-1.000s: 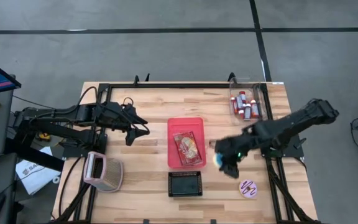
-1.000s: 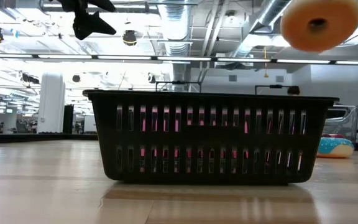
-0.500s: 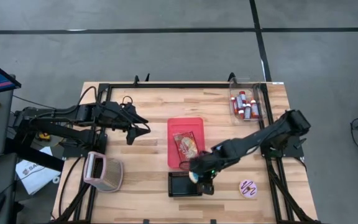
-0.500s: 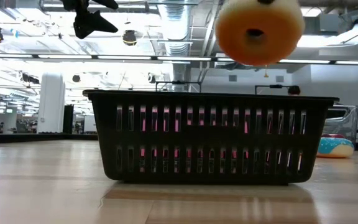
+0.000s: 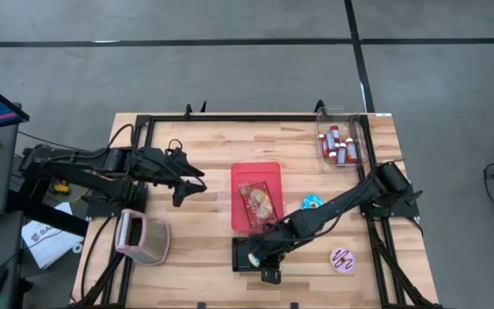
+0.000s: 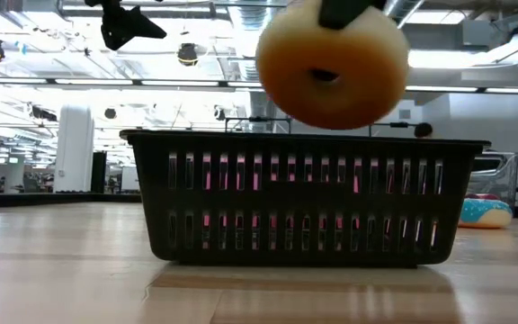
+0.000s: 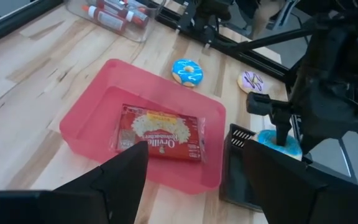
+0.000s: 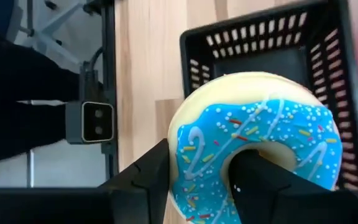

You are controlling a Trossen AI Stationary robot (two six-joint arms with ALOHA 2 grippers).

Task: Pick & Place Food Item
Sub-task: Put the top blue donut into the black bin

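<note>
Right wrist view: blue-iced donut (image 8: 257, 152) pinched through its hole by right claw (image 8: 194, 180), hanging just above black basket (image 8: 272, 46), toward its edge. On the high view, basket at 6 o'clock of the red tray (image 5: 256, 196). Best centred over the opening, lowered below the rim, then released gently. Left claw (image 5: 178, 196) waiting wide and empty at 9 o'clock high above the surface (image 5: 204, 146).
</note>
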